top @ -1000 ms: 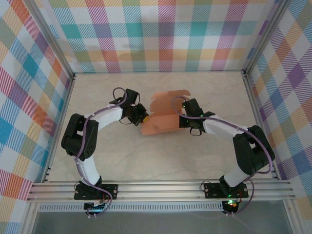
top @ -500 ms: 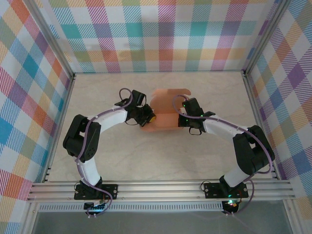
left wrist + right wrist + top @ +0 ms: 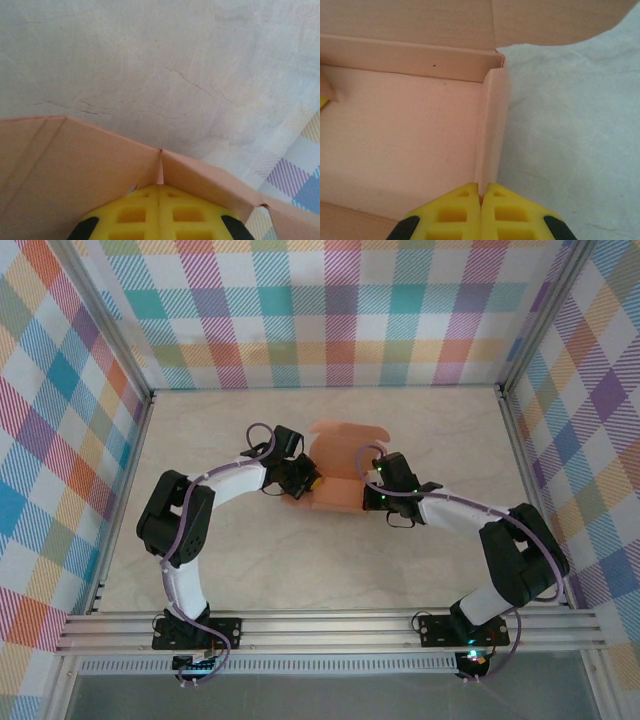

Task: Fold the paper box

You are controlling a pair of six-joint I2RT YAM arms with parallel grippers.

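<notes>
The paper box (image 3: 338, 495) is salmon-orange card, partly folded, in the middle of the table between my two grippers, with a rounded flap (image 3: 345, 434) standing at its far side. My left gripper (image 3: 303, 480) is shut on the box's left wall. In the left wrist view its yellow pads (image 3: 159, 189) pinch a thin card edge, and the box panels (image 3: 75, 165) slope away on both sides. My right gripper (image 3: 373, 492) is shut on the right wall. The right wrist view shows that wall (image 3: 492, 125) running edge-on into the closed gripper (image 3: 481, 192), beside the box floor (image 3: 405, 135).
The pale marbled tabletop (image 3: 300, 560) is enclosed by plaid walls (image 3: 330, 310) at the back and sides. Aluminium rails (image 3: 330, 625) run along the near edge by the arm bases. Bare table (image 3: 570, 130) lies to the right of the box.
My left gripper has moved right, onto the box's left wall. The right gripper has shifted slightly nearer and leftward, and the box between them looks narrower, with its sides drawn up.
</notes>
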